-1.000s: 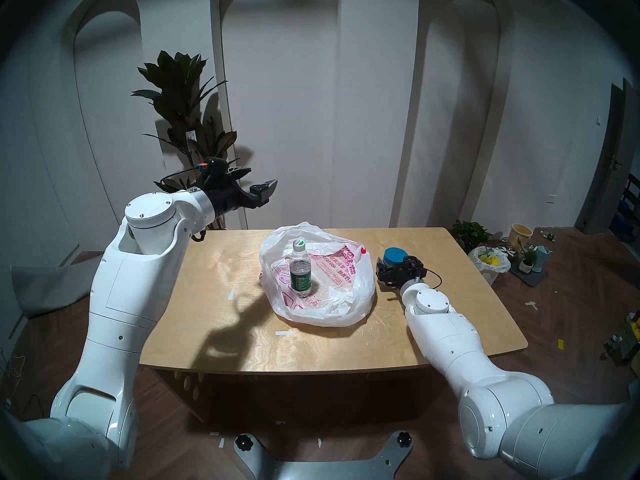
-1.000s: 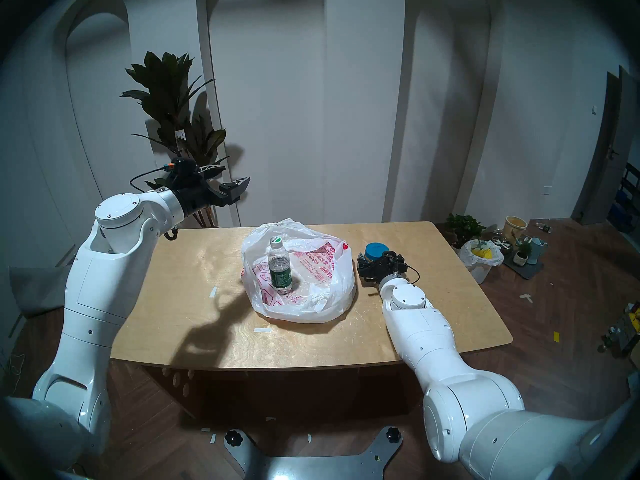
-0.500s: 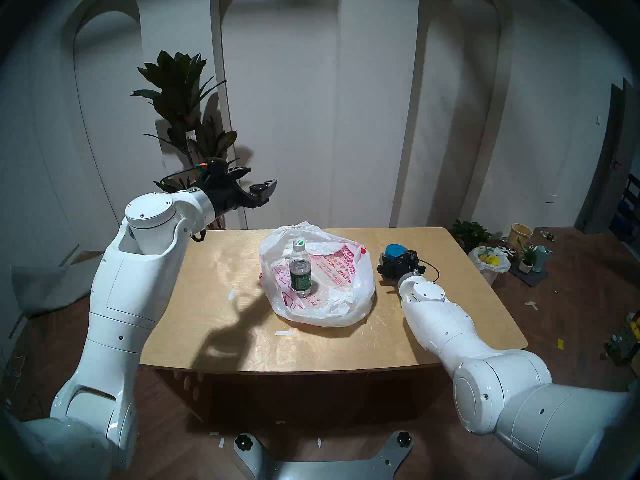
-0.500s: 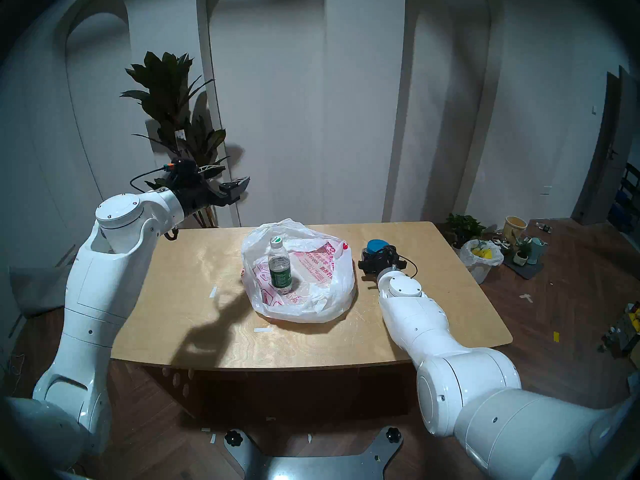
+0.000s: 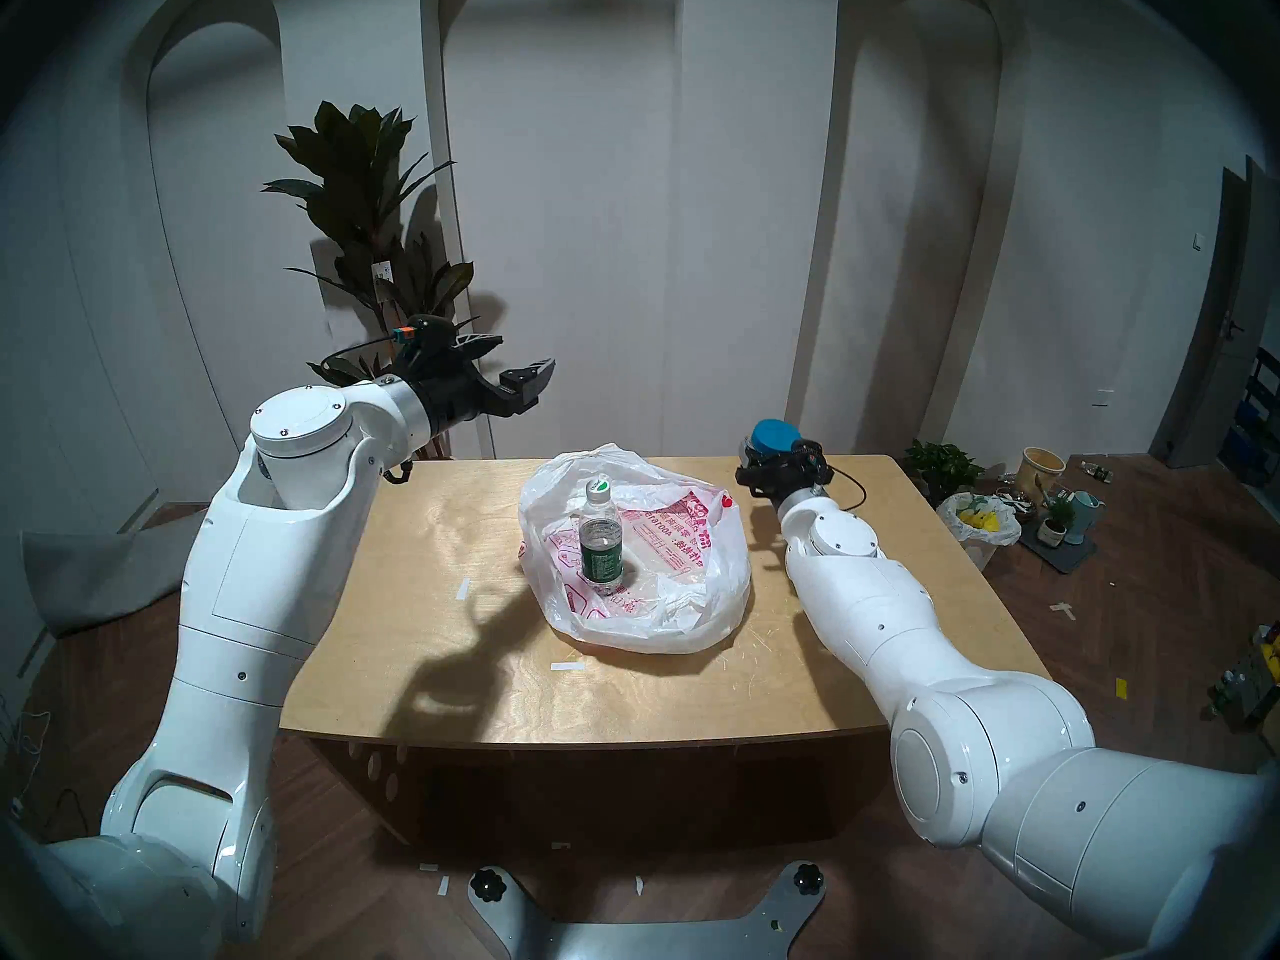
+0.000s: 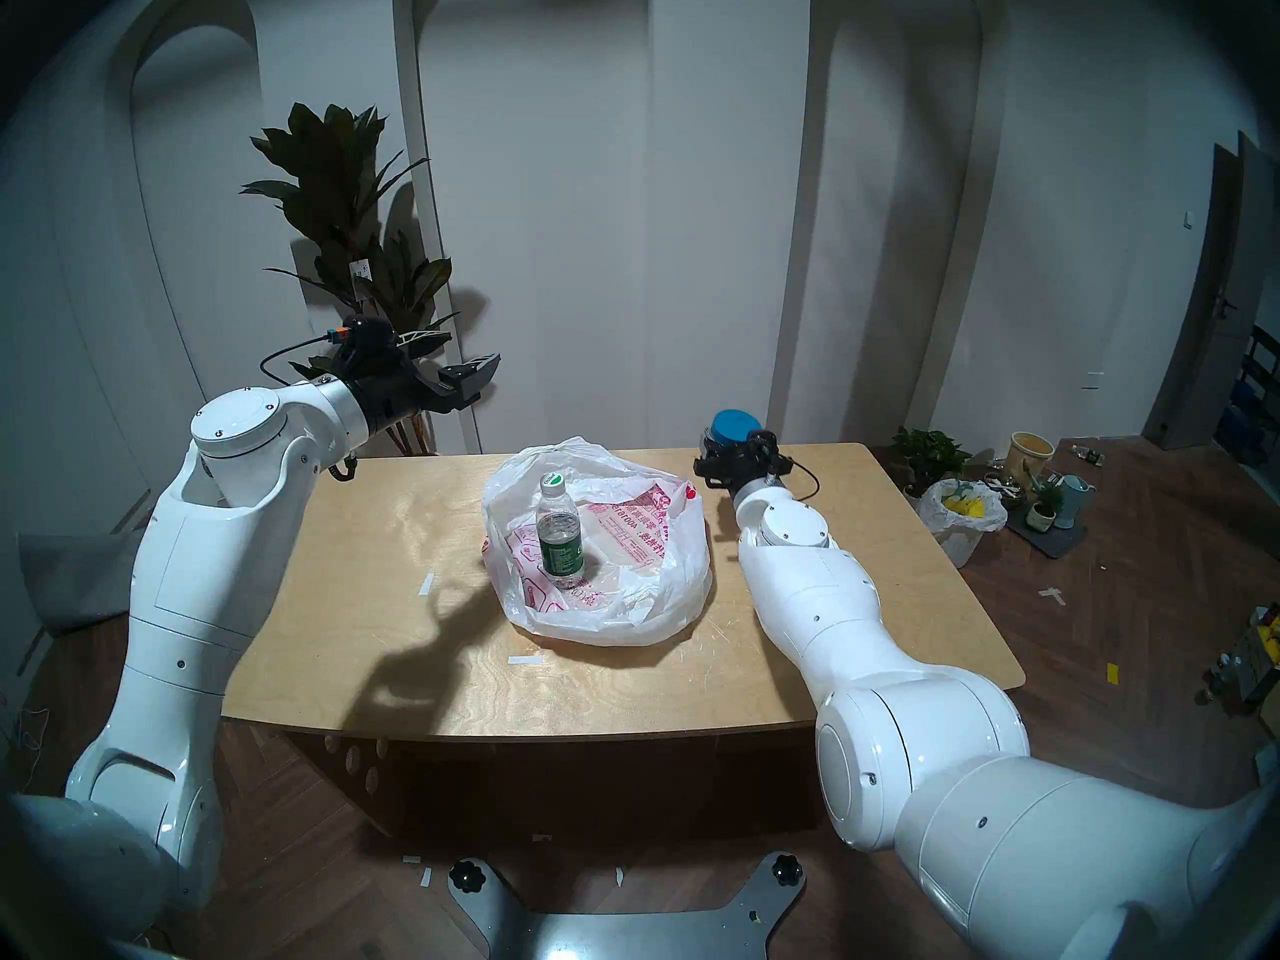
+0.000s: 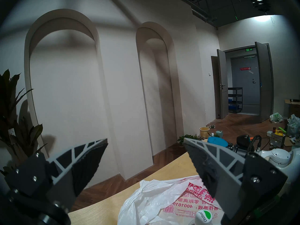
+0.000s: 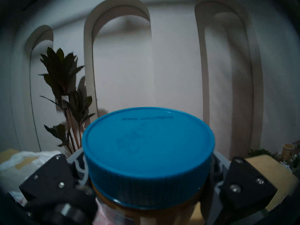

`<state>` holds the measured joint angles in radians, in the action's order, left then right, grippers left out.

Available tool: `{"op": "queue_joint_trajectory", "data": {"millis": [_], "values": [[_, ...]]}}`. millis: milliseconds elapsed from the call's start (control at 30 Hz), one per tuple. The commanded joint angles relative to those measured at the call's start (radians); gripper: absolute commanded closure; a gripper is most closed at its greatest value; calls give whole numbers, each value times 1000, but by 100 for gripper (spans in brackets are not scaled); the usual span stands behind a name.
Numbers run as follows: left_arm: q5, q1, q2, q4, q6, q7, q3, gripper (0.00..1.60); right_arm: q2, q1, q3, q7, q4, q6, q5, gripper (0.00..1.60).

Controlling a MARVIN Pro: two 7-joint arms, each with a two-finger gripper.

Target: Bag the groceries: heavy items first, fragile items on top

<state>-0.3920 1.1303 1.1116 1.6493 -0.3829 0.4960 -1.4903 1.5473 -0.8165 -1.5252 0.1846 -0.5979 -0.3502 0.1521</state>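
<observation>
**Jar in the right jaws, bottle already standing in the bag**

Your right gripper (image 5: pixel 762 461) has its jaws closed around the jar (image 5: pixel 770 439), gripping the tan body just below the blue lid (image 8: pixel 148 153), one finger on each side. The jar sits upright between the jaws, lid uppermost, its short axis of symmetry running straight up out of the grip. It hangs clear above the table (image 5: pixel 443 522), just beside the bag (image 5: pixel 713 577) on its far right edge.

Judge the jar as rigid, fairly dense and possibly breakable, with smooth walls that could slip; your hold under the lid's lip looks the sensible place, since the lip gives a stop if the jar slides down.

The water bottle (image 5: pixel 600 543) stands upright inside the bag, cap up, long axis vertical, well away from the right jaws and toward the bag's left side. It looks full, so fairly heavy, and top-heavy enough to tip if nudged.

The bag is thin, limp film, lying open and collapsed; it will give no support, so set the jar down in the free space to the bottle's right rather than dropping it.

Your left gripper (image 7: pixel 146 164) hangs with its jaws wide apart and nothing between them, up above the bag's far left rim
</observation>
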Motion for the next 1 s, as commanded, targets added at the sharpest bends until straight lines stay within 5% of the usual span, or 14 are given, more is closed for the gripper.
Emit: {"op": "queue_joint_trajectory", "data": {"millis": [0,333,967], "values": [[2,-16,-3,11,7,2,-3,0,96,77,41,46,-97,-40,4,160],[3,-17,-4,11,11,4,-1,0,181,-29,121,84,-115,-29,5,160],[6,-19,-5,8,19,8,0,0,140,-175,131,-59,-161,28,-43,160]]}}
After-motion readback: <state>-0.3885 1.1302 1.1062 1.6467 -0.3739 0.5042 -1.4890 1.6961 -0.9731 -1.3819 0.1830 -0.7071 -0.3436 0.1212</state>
